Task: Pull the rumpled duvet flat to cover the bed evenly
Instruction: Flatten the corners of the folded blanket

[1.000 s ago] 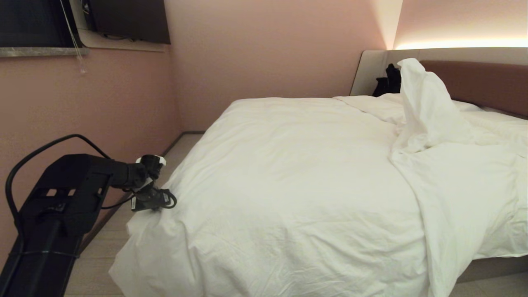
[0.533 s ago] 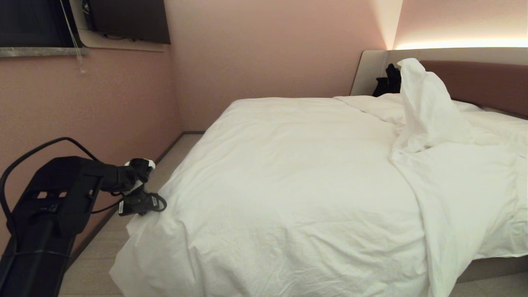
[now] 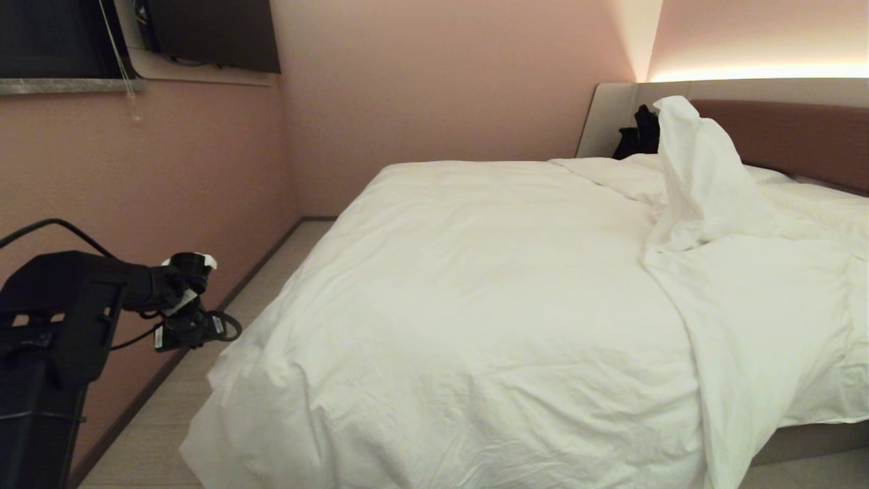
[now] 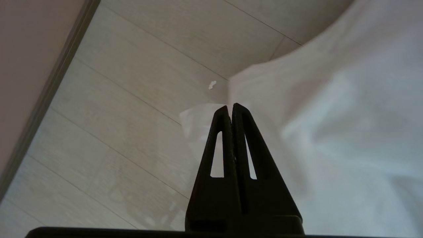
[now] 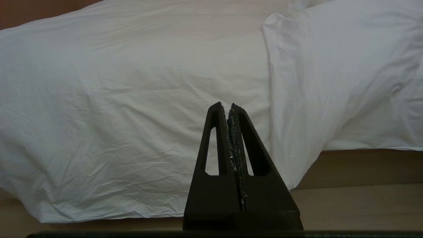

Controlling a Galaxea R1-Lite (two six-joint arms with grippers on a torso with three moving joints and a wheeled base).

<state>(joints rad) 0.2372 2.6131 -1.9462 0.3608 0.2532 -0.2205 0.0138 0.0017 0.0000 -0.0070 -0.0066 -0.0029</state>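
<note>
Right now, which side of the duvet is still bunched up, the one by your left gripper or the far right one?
The right side: the duvet stands in a peak near the headboard; by the left gripper it lies smooth.

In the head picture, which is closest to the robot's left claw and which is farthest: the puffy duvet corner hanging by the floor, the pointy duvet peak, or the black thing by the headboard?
From the left gripper:
1. Hanging duvet corner, just beside it, at the bed's near end.
2. and 3. Duvet peak and black thing, both far across at the headboard, too close to call.

Bedroom: bed [image 3: 808, 435], padded headboard [image 3: 794, 136]
</note>
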